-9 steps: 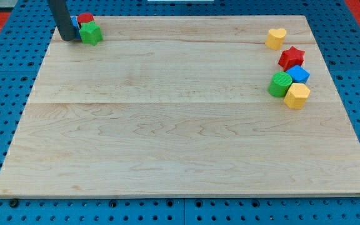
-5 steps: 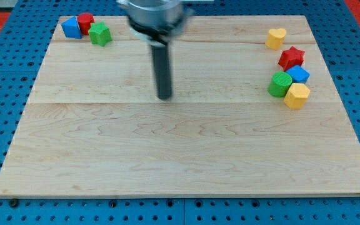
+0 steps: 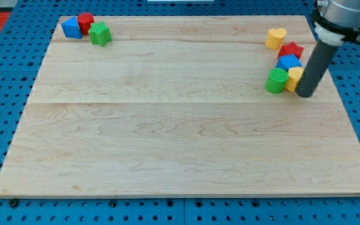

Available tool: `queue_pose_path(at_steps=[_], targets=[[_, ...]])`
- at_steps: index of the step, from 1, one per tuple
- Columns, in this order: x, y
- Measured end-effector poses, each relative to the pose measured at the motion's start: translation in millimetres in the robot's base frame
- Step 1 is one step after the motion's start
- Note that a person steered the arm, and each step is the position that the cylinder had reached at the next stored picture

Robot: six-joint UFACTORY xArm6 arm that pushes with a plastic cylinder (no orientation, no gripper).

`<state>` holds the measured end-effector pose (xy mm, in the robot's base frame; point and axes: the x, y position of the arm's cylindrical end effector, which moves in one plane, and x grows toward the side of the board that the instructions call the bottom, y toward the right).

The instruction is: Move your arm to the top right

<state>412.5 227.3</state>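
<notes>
Rod entering from view's top right corner, slanting slightly down-left, my tip (image 3: pixel 304 94) on the board near the right edge, wider metal collar above.

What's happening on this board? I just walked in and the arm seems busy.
A single arm with a dark rod is working over a wooden board. My tip sits at the view's right, against the yellow block in a cluster with the green block, blue block and red star. A yellow heart lies above them.
</notes>
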Motion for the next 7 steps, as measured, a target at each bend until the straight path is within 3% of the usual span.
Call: queue_pose_path(at_steps=[2,4,5,7], targets=[[-62,0],[-54,35],[-85,48],[-154,-3]])
